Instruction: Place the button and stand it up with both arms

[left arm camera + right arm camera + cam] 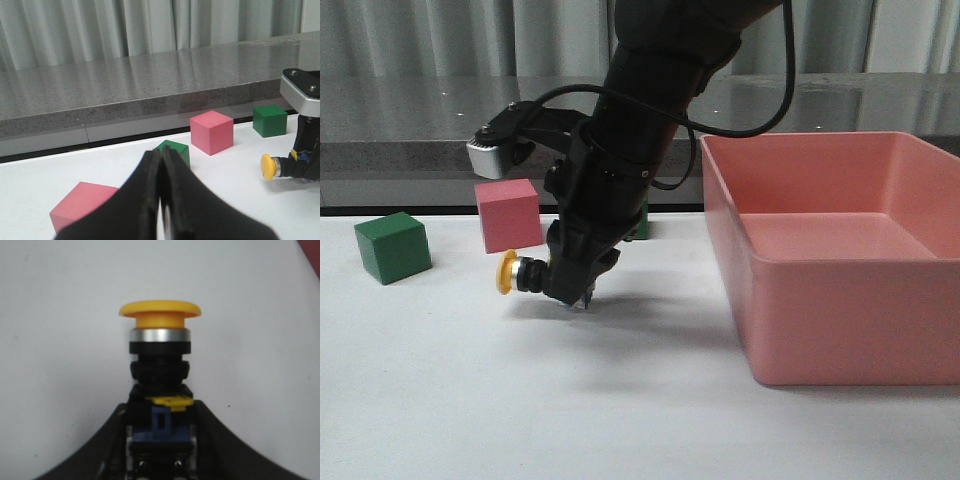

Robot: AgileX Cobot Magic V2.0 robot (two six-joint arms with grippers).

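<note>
- Grey curtains and a long grey stone-like ledge [420,110] close the back of the scene; in front of them we have a white table [470,400] with a big pink bin [840,290] on the right side.
- On the table we also see a green cube [392,247] and a pink cube [509,214] at the left, both apart from the work.
- We hold the button [517,273] in our right gripper [582,288], whose fingers are closed on its bluish base; the button lies horizontal, with the cap turned to the left, low over the table, near the pink cube.
- We cannot tell from the front view whether it touches the surface or hangs just above it.
- Our left gripper [161,200] is empty, its two black fingers pressed together, and it is well apart from the button, which shows at the far side of its view.
- We judge that the placing step is in hand, and the standing step is not yet done.
- Next, we think, the right arm must set the button down and let go, and then the left arm must come near to help turn it upright onto its base.
- The button has a yellow mushroom cap [160,312], then a silver ring [160,335], a black round body, and a blue block with a yellow label between the fingers.
</note>
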